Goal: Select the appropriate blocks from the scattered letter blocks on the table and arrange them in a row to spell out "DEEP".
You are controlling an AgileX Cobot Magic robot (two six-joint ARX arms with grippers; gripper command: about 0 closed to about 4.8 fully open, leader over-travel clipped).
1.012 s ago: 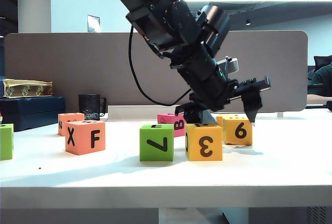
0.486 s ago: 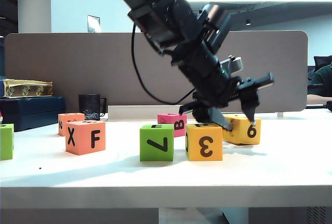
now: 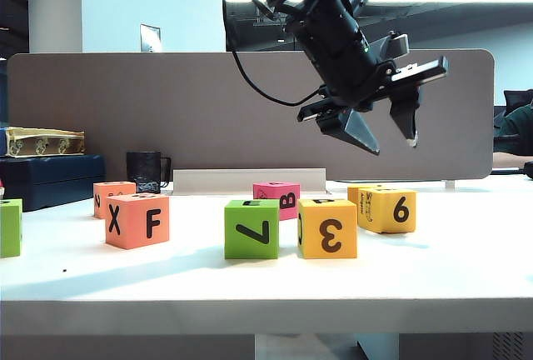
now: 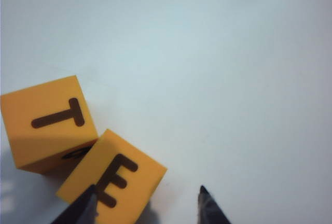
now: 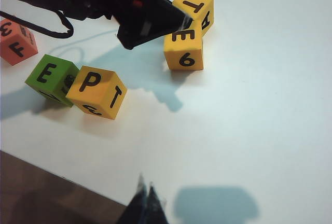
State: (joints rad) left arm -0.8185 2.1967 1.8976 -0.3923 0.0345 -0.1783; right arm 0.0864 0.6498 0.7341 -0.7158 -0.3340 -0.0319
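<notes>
Exterior view shows the left claw [image 3: 387, 131] hanging high above the right half of the tabletop [image 3: 466, 277], jaws spread and empty, over the yellow cube marked 6 [image 3: 388, 210]. That cube sits towards the back right, touching a second yellow cube behind it whose top reads T [image 4: 49, 123] in the left wrist view; the 6 cube's own top face reads E. The right claw [image 5: 145, 203] hovers near the front edge with its fingertips pressed together, holding nothing.

Nearer the front edge, the green cube marked 7 [image 3: 251, 228] and the yellow cube marked 3 [image 3: 327, 227] stand just beside each other; seen from the right wrist their tops read E and P. Behind them lies the pink cube marked B [image 3: 277, 197]. Towards the left stand a coral cube marked X and F [image 3: 136, 220], another coral cube [image 3: 108, 197] behind it, and a green cube [image 3: 10, 227] at the left edge.

Counted: three yellow, two green, two coral, one pink, eight in all.

These look like light foam cubes, soft and slightly yielding, likely grippy. Best taken across two opposite side faces, squarely, without squeezing hard.
</notes>
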